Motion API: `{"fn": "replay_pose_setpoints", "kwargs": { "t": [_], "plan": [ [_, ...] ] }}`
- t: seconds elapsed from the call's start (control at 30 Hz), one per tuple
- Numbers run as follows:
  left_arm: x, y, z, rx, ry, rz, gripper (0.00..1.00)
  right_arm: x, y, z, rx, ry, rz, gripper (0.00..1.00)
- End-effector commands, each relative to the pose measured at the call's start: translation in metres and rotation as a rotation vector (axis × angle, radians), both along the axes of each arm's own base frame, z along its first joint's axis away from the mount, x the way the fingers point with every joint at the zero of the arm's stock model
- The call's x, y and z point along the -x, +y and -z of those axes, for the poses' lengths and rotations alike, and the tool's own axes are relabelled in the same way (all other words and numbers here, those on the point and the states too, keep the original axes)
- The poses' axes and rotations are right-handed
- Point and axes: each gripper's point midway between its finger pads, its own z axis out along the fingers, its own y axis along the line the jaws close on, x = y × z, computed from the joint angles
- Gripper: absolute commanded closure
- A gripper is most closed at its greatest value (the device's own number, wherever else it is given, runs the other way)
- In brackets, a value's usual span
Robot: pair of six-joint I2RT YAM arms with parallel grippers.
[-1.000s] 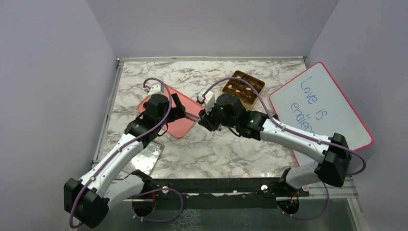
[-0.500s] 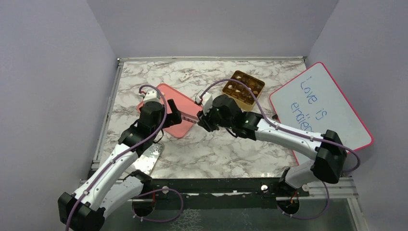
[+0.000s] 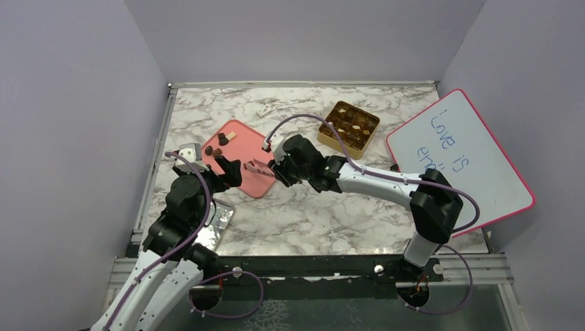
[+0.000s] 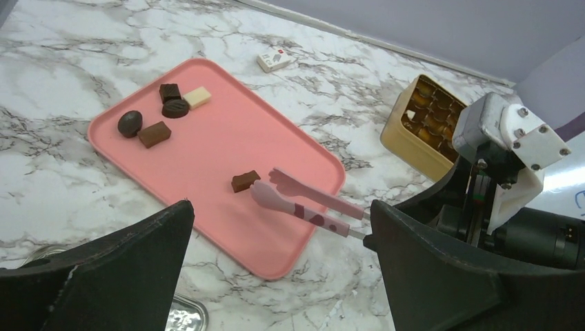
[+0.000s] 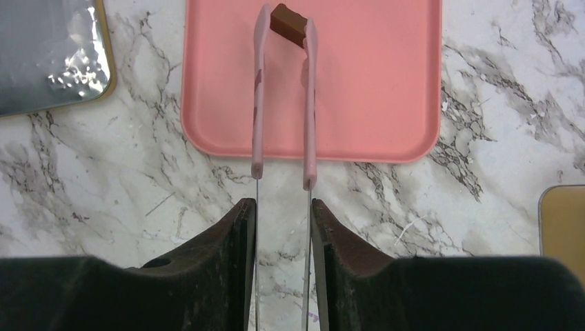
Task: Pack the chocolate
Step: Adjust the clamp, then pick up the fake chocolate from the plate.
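The chocolate pieces lie on the pink tray (image 3: 261, 185). Several sit at its far left corner (image 4: 162, 114), most dark brown and one cream. A single brown piece (image 5: 288, 21) lies nearer the middle, between the tips of the pink tweezers (image 5: 259, 103). My right gripper (image 5: 283, 207) is shut on the tweezers' metal rear ends, just off the tray's near edge. The tweezer arms stand a little apart round the piece. My left gripper (image 4: 279, 207) is open and empty, pulled back at the tray's near left side. The gold box (image 3: 348, 126) holds several pieces in its compartments.
A whiteboard with a pink frame (image 3: 462, 152) leans at the right. A shiny metal lid (image 3: 217, 221) lies near the left arm. A small white wrapped item (image 4: 274, 60) lies on the marble behind the tray. Walls close in on three sides.
My left arm has drawn back toward the near left, uncovering the tray and its chocolates. The right gripper has moved left with the tweezers, whose arms stand slightly wider round the single piece.
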Motion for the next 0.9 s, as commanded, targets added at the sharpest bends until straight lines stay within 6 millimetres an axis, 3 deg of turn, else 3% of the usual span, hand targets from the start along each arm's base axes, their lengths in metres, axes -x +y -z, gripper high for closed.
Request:
{"fn": "replay_pose_setpoints", "kwargs": {
  "t": [0.0,0.17,0.57,0.87],
  "plan": [
    [-0.002,0.011,-0.004,-0.043,-0.036,-0.042,0.01,-0.022,0.016,-0.015,-0.036,-0.082,0.026,0.63],
    [-0.004,0.01,0.0,-0.072,-0.022,-0.035,0.01,-0.034,0.02,-0.006,0.007,-0.097,0.045,0.62],
    [-0.006,0.009,0.005,-0.085,-0.006,-0.031,0.01,-0.036,0.042,0.025,0.066,-0.023,-0.01,0.61],
    [-0.002,0.017,-0.005,-0.061,-0.044,-0.067,0.01,-0.037,0.054,0.027,0.055,-0.012,-0.051,0.61]
  ]
}}
